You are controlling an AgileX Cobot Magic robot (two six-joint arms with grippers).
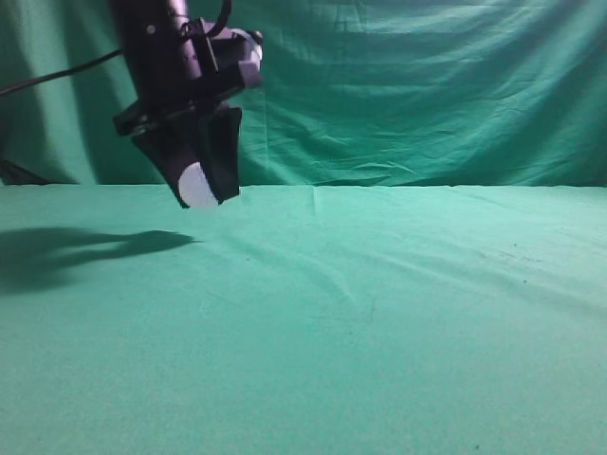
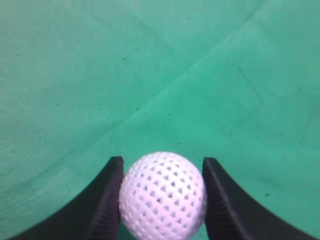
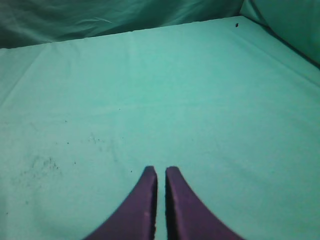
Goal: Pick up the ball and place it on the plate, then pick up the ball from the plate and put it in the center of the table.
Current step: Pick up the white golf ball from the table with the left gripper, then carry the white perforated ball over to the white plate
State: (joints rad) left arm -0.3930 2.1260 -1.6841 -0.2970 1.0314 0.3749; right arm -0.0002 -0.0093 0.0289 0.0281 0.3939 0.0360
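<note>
My left gripper (image 1: 201, 188) hangs well above the table at the upper left of the exterior view and is shut on the white perforated ball (image 1: 198, 186). In the left wrist view the ball (image 2: 163, 196) sits squeezed between the two black fingers of that gripper (image 2: 163, 172), with green cloth far below. My right gripper (image 3: 160, 172) is shut and empty, low over bare cloth; it does not show in the exterior view. The plate is out of view in every frame.
A green cloth (image 1: 379, 313) covers the table and a green curtain (image 1: 427, 85) hangs behind it. The left arm's shadow (image 1: 85, 248) falls on the cloth at the left. Small dark specks (image 3: 45, 162) dot the cloth in the right wrist view.
</note>
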